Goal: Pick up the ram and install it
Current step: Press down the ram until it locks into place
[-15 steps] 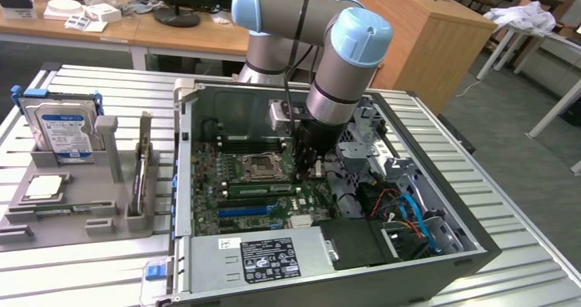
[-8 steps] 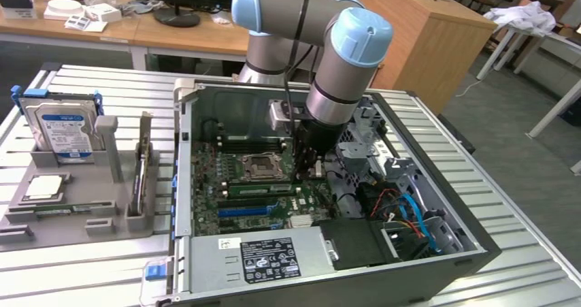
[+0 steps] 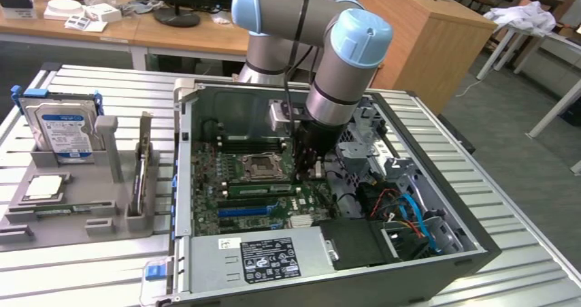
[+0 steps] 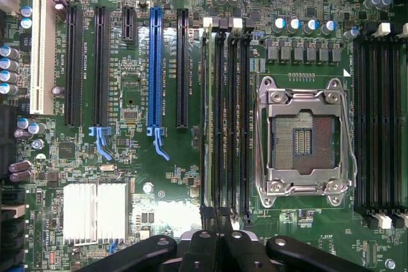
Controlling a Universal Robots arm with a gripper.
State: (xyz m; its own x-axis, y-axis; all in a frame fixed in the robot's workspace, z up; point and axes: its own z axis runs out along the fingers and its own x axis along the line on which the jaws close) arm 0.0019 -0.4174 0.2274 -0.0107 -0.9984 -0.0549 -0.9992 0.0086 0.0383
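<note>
One green ram (image 4: 207, 119) is sitting on its edge in the row of black slots (image 4: 233, 119) right under your claw (image 4: 217, 227), whose fingers are pressing together, so you are likely doing the install step, which is calling for a straight, even push.

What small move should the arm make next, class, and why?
Probably a slight push straight down: the ram stands edge-up beside the CPU socket, and the shut gripper sits over one end of it, so seating may be unfinished.

The green ram (image 4: 206, 119) stands edgewise in a motherboard slot.
</note>
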